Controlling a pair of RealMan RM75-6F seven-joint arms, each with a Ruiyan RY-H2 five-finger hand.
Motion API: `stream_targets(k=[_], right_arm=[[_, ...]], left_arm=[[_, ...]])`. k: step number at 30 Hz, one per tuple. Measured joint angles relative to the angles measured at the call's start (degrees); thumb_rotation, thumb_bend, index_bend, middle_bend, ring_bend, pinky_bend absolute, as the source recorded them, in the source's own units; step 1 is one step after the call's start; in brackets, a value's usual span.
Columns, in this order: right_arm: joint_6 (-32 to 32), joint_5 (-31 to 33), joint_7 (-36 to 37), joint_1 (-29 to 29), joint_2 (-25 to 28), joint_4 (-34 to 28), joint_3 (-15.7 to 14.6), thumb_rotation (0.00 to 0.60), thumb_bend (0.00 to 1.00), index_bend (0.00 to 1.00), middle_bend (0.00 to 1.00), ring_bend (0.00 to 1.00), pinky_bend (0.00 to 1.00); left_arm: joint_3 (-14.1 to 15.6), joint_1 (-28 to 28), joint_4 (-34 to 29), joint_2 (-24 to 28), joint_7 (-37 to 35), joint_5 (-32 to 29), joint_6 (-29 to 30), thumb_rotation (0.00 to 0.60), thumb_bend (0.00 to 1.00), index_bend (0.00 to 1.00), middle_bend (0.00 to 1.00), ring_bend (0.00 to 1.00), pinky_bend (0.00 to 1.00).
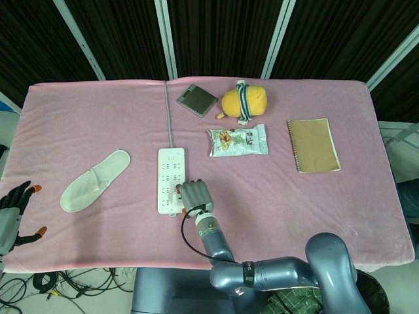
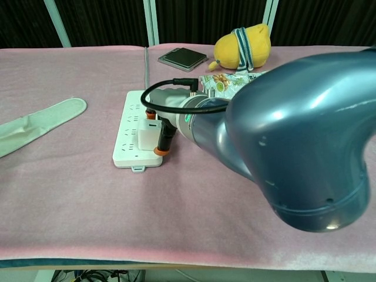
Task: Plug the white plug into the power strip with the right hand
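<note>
The white power strip (image 1: 169, 171) (image 2: 130, 129) lies lengthwise on the pink cloth, its grey cable (image 1: 169, 111) running to the far edge. The white plug (image 2: 147, 134) stands upright on the strip's near right sockets. My right hand (image 1: 195, 195) (image 2: 170, 120) sits at the strip's near right edge with its fingers curled. Its orange-tipped fingers (image 2: 165, 138) lie against the plug's right side and its thumb is at the plug's near right side. In the head view the hand hides part of the plug. My left hand (image 1: 13, 210) hangs open off the table's left edge.
A white slipper (image 1: 95, 180) (image 2: 35, 123) lies left of the strip. Behind and to the right are a dark square case (image 1: 197, 99), a yellow plush toy (image 1: 242, 101), a snack packet (image 1: 237, 140) and a brown notebook (image 1: 313, 145). My right forearm fills the near right of the chest view.
</note>
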Motion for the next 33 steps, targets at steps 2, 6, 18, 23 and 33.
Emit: stream_targets(k=[2, 6, 18, 23, 33], right_arm=[[0.4, -0.1, 0.3, -0.2, 0.6, -1.0, 0.2, 0.6, 0.22, 0.39, 0.29, 0.35, 0.29], [1.0, -0.4, 0.8, -0.4, 1.9, -2.9, 0.7, 0.6, 0.22, 0.39, 0.29, 0.34, 0.29], [3.4, 0.3, 0.7, -0.8, 6.2, -8.3, 1.8, 0.6, 0.22, 0.41, 0.36, 0.41, 0.29], [4.5, 1.7, -0.6, -0.5, 8.3, -10.6, 2.3, 0.6, 0.24, 0.49, 0.48, 0.52, 0.31], [7.5, 4.2, -1.8, 0.1, 11.2, -13.9, 3.2, 0.6, 0.23, 0.67, 0.61, 0.62, 0.39]], left_arm=[[0.0, 0.0, 0.0, 0.0, 0.1, 0.0, 0.0, 0.6, 0.22, 0.11, 0.0, 0.0, 0.13], [0.0, 0.0, -0.2, 0.0, 0.4, -0.1, 0.0, 0.6, 0.22, 0.11, 0.0, 0.0, 0.13], [0.0, -0.1, -0.3, 0.0, 0.7, -0.3, -0.2, 0.6, 0.22, 0.11, 0.0, 0.0, 0.13], [0.0, -0.1, -0.4, 0.0, 0.7, -0.4, -0.2, 0.6, 0.22, 0.11, 0.0, 0.0, 0.13], [0.1, -0.1, -0.4, 0.0, 0.8, -0.2, -0.2, 0.6, 0.22, 0.11, 0.0, 0.0, 0.14]])
